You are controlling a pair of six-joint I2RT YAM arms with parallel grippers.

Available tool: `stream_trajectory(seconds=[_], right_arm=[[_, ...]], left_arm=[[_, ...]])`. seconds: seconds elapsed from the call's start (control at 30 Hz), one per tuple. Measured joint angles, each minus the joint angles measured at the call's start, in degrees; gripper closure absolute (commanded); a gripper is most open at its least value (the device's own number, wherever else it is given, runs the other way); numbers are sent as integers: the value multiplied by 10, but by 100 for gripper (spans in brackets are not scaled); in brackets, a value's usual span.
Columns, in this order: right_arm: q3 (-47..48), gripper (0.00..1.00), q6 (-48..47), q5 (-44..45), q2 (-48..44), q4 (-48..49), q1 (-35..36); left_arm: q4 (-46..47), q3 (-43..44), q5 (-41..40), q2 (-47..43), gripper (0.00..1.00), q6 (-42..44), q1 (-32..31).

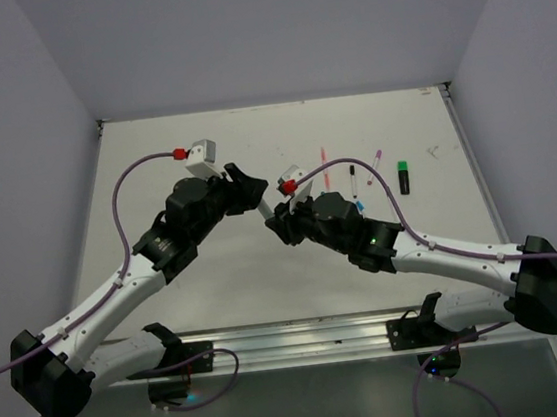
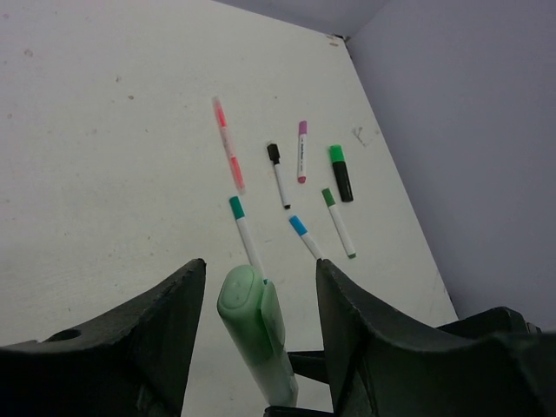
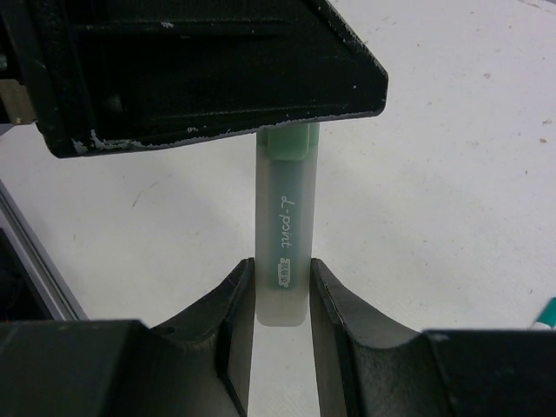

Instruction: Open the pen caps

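Pale green plastic sits pinched between my right fingers [image 3: 233, 339]: my right gripper [image 3: 281, 271] is clamped on the tail end of the frosted barrel [image 3: 281, 217], both pads pressed flat against its sides, so the pen hangs in the air and points at my other hand. I judge the grip is that far back on purpose, leaving the pale green cap [image 2: 246, 300] free at the far end. My left gripper [image 2: 258, 269] stands about half open around that cap, one finger on each side with a clear gap to either, touching nothing. It straddles the cap so that a squeeze would catch the cap alone and a pull along the barrel's line would pop it off. From above, the two wrists meet nose to nose over the middle of the table [image 1: 153, 162]. Further out the other pens lie flat on the white top, well apart from my hands, each capped as far as I can tell: teal cap [image 2: 235, 207], blue cap [image 2: 298, 226], dark green cap [image 2: 328, 197], black cap [image 2: 274, 153], magenta cap [image 2: 302, 128], bright green cap [image 2: 335, 154]. A pink pen [image 2: 228, 148] lies beside them.
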Motion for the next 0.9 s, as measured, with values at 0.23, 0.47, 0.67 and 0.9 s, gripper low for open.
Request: stream_trajectory(seconds=[0.23,0.47,0.67,0.9], right_arm=[[-4,100,0,-6,-4,8,0],[-7,100,0,-6,-5,9,0],[-8,100,0,-6,-5,10,0],[-8,100,0,-6,-5,10,0]], left_arm=[[10,0,4,0,55,-1,0],[13,0,6,0,60,-1,0],[17,-4,13,0,53,-2,0],[18,-4,16,0,61,-2,0]])
